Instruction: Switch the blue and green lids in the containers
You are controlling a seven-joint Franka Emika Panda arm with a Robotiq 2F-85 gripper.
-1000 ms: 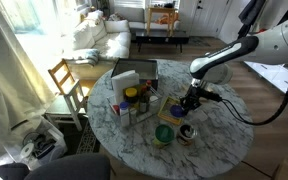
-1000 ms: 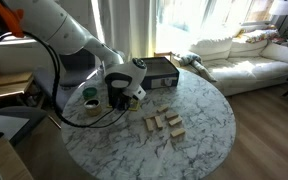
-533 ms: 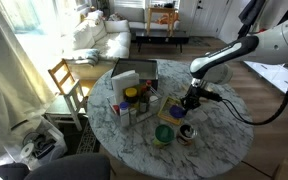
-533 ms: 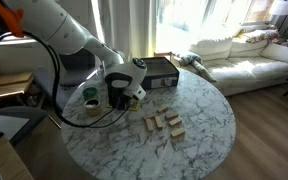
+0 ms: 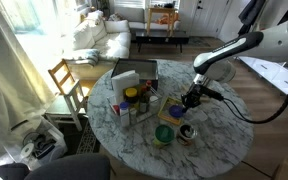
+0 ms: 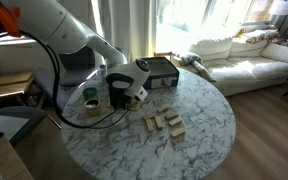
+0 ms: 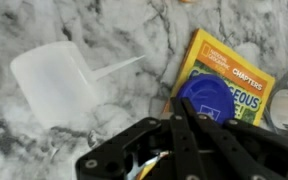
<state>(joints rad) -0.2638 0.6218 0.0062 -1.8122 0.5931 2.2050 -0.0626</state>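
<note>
In the wrist view a blue lid (image 7: 212,100) is at my gripper's fingertips, over a yellow magazine (image 7: 234,72). The gripper's fingers are nearly closed, most likely on the lid's edge. A clear plastic container (image 7: 59,85) lies empty on the marble to the left. In an exterior view the gripper (image 5: 189,101) hovers low over the yellow magazine (image 5: 173,113). A round green-topped container (image 5: 163,135) and a small dark container (image 5: 186,132) stand near the table's front edge. In an exterior view the gripper (image 6: 125,95) is beside a green-topped cup (image 6: 90,97).
The round marble table (image 5: 219,135) carries a box (image 5: 134,72) and a cluster of bottles and jars (image 5: 132,100) on one side. Small wooden blocks (image 6: 164,124) and a black box (image 6: 162,70) also stand on it. A wooden chair (image 5: 66,78) stands beside the table.
The arm's wrist has risen slightly over the magazine. The gripper stays low and has just closed, and nothing else on the table has moved.
</note>
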